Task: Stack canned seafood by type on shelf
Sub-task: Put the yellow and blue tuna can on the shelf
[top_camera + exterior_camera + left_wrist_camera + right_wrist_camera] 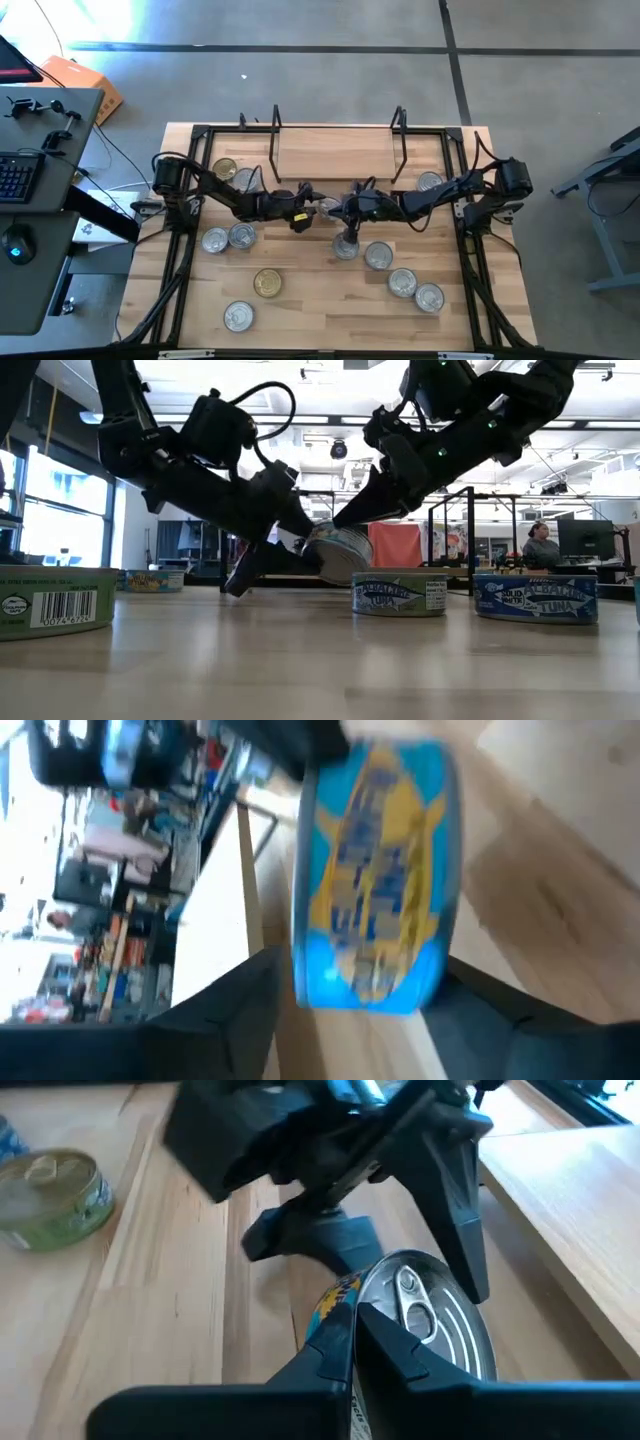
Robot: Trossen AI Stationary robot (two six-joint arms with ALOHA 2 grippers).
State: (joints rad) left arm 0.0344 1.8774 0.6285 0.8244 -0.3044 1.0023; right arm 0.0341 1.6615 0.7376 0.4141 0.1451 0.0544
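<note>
A tin of canned seafood [340,552] with a blue and yellow label and a silver pull-tab lid [425,1315] hangs tilted on edge near the table's middle [327,207]. My left gripper [312,203] reaches it from the left, with a finger on each flat face. My right gripper [340,208] comes from the right, shut, its tip at the tin's upper rim. The shelf [338,150], a light-wood board with black wire ends, stands just beyond at the far edge. My left gripper pinches the tin between its two fingers, one finger [465,1230] on the lid and the other [240,1010] on the base. The fingers come slanting down from the table's left. The tin is on edge, tilted, just clear of the tabletop. My right gripper touches the tin's upper rim [350,1305] with its shut fingertips [348,518], slanting down from the table's right.
Several loose tins lie about: two at the far left [233,172], two left of centre [228,238], a gold-lidded one [267,283], one near the front [238,316], several to the right front [378,255], one far right [428,181]. Bare wood lies along the front edge.
</note>
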